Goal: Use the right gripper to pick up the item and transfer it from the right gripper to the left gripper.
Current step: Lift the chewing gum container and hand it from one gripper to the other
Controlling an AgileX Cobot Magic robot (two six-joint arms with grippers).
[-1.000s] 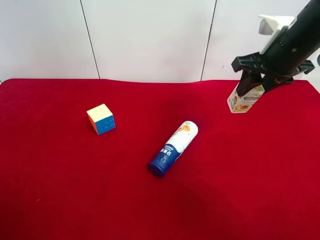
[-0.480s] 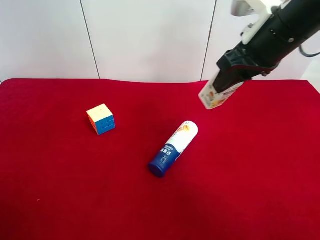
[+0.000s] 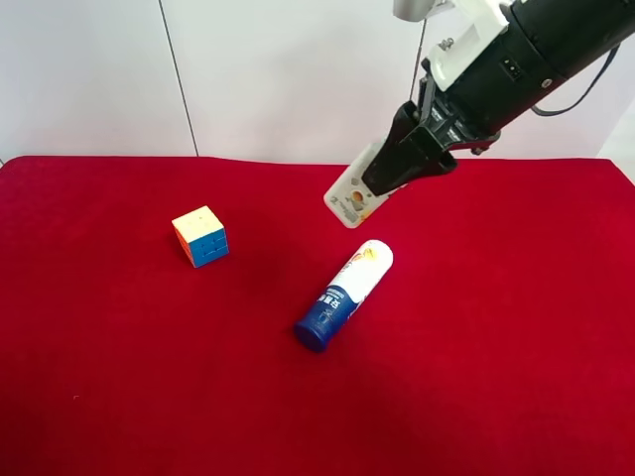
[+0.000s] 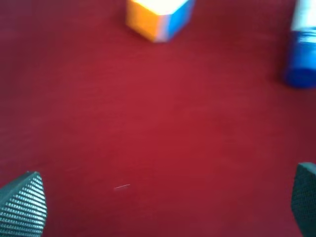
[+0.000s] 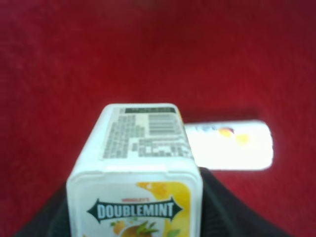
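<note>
Swung across from the right since a second ago: box (image 3: 355, 196), clamped in right gripper (image 3: 384, 178), aloft just behind tube (image 3: 344, 295); cube (image 3: 200, 236) well apart. Right wrist: squeezing box (image 5: 138, 163), tube (image 5: 229, 144) on cloth (image 5: 74, 49) below. Left wrist: left gripper (image 4: 163, 207) spread wide, gripping nothing, above cloth; cube (image 4: 158, 17) and tube (image 4: 302, 54) beyond.

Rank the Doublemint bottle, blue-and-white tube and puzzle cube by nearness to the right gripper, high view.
1. Doublemint bottle: held in the right gripper.
2. Blue-and-white tube: lying just below, mid-cloth.
3. Puzzle cube: at the view's left.
</note>
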